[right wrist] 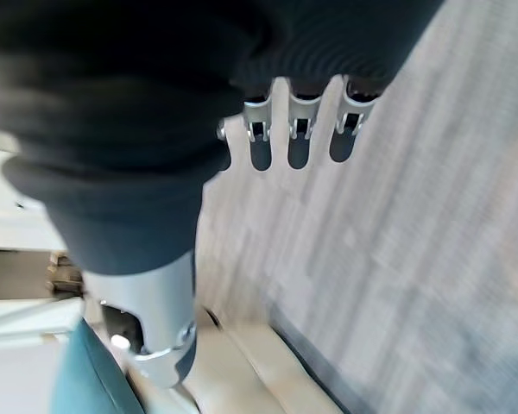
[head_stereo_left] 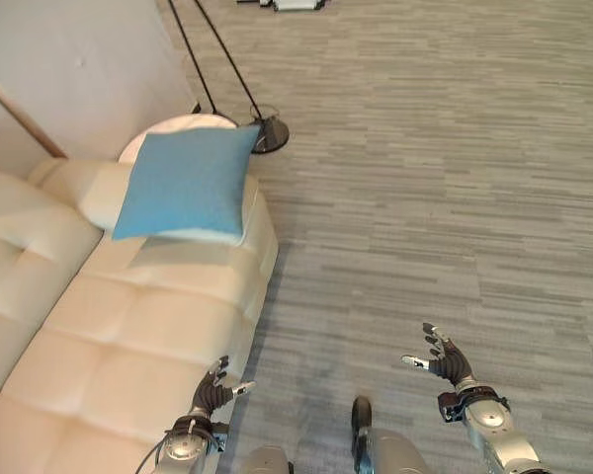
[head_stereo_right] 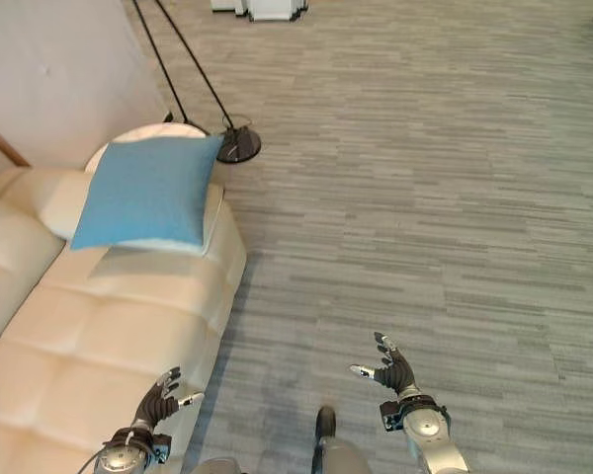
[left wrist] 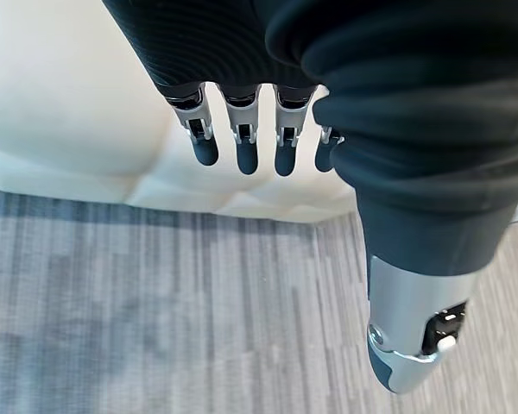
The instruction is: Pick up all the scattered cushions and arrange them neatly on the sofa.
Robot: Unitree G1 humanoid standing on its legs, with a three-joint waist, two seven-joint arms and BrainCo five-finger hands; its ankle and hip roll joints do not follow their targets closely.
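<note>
Blue cushion [head_stereo_left: 186, 185] propped at the sofa's [head_stereo_left: 128, 326] far end, against the arm. Left hand [head_stereo_left: 213, 391] at the seat's near front edge, fingers straight, empty; right hand [head_stereo_left: 442, 358] over the floor [head_stereo_left: 435, 158], spread, empty. No cushion visible on the floor; best to turn and scan before reaching

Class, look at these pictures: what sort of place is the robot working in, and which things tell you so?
Probably a living room or lounge: a cream tufted sofa with a blue cushion at its far end, a floor lamp's base beside it, and grey wood-look flooring.
</note>
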